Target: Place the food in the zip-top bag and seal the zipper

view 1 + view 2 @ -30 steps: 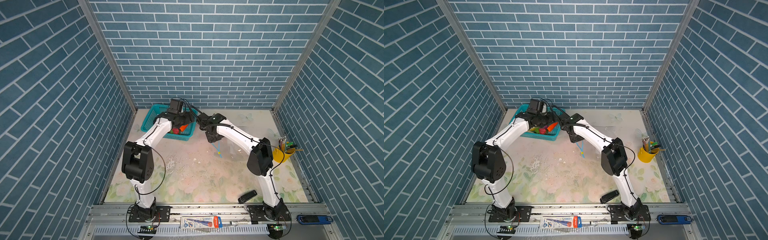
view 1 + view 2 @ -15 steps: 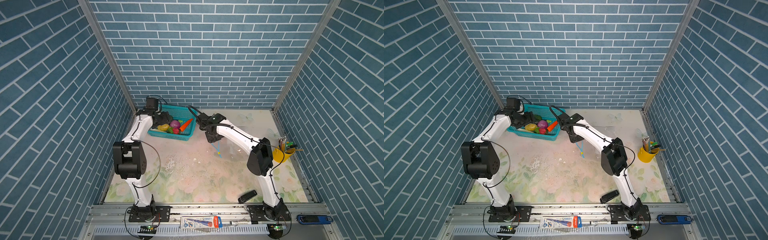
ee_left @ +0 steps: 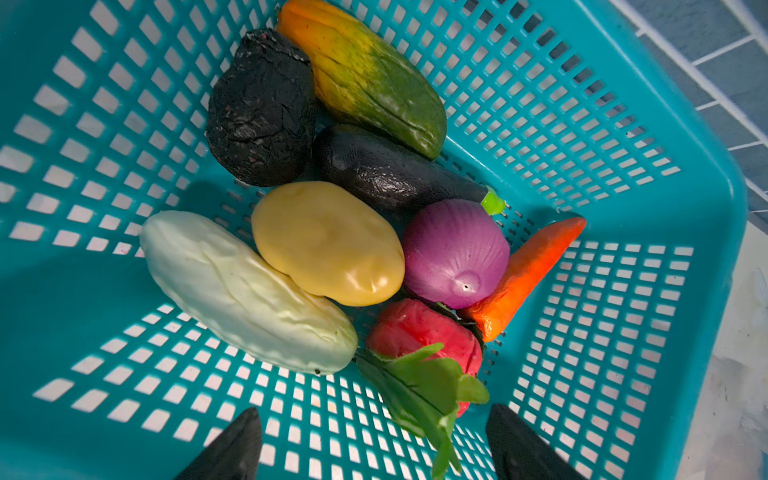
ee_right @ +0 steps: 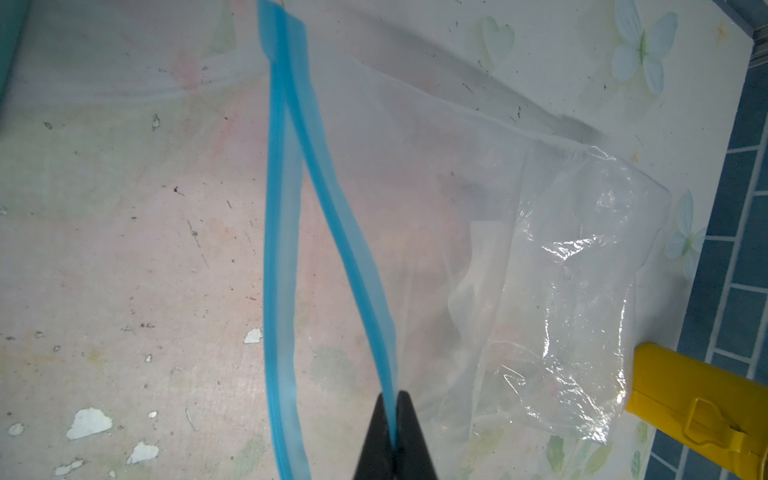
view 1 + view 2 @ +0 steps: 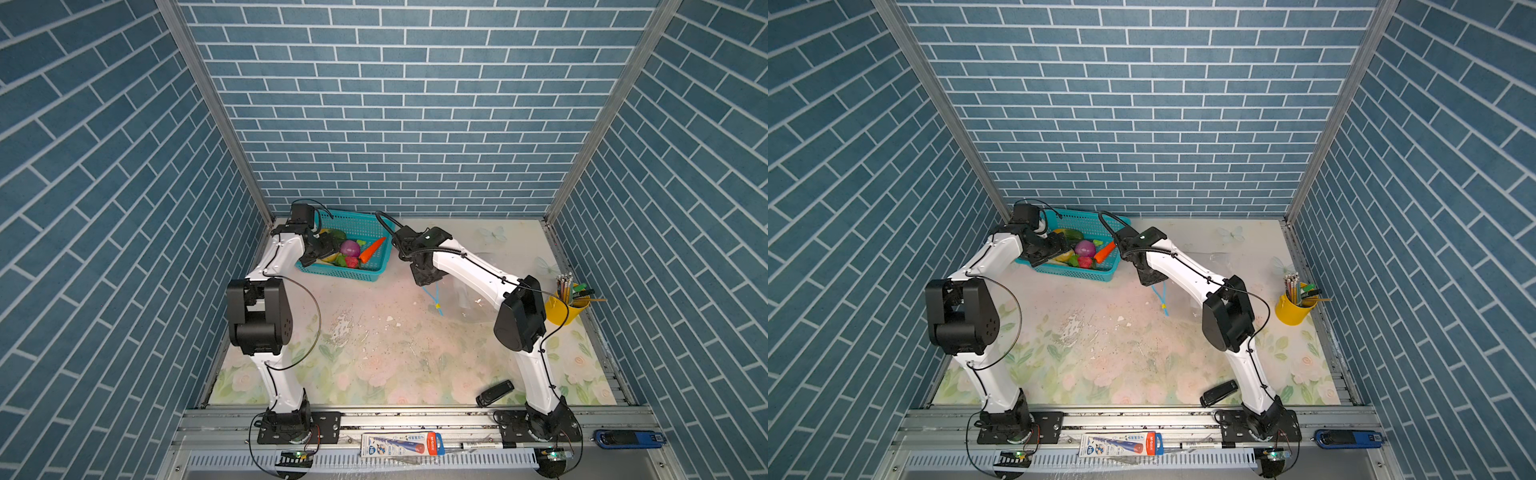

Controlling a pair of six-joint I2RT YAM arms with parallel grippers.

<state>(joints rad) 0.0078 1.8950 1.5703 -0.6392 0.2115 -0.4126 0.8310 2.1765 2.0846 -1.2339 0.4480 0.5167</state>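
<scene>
The food lies in a teal basket [image 3: 623,291]: yellow fruit [image 3: 328,243], purple onion [image 3: 455,253], orange carrot [image 3: 528,270], red pepper [image 3: 419,332], dark eggplant [image 3: 386,170] and a pale cucumber [image 3: 245,291]. My left gripper [image 3: 374,440] hangs open at about the height of the basket's rim, beside the pepper's green leaves, holding nothing. In a top view it [image 5: 322,249] is over the basket's left part. My right gripper [image 4: 392,419] is shut on one blue strip of the zipper [image 4: 332,208]. It holds the clear zip-top bag [image 4: 561,270] with its mouth parted.
A yellow cup of pencils [image 5: 571,305] stands by the right wall, close to the bag's far end. A black device [image 5: 494,392] lies near the front edge. The basket [image 5: 365,224] sits against the back wall, left of the bag.
My left arm has swung left, from the basket's right side to its left part, then nearly stopped. The right arm has kept still with the zipper in its grip.
</scene>
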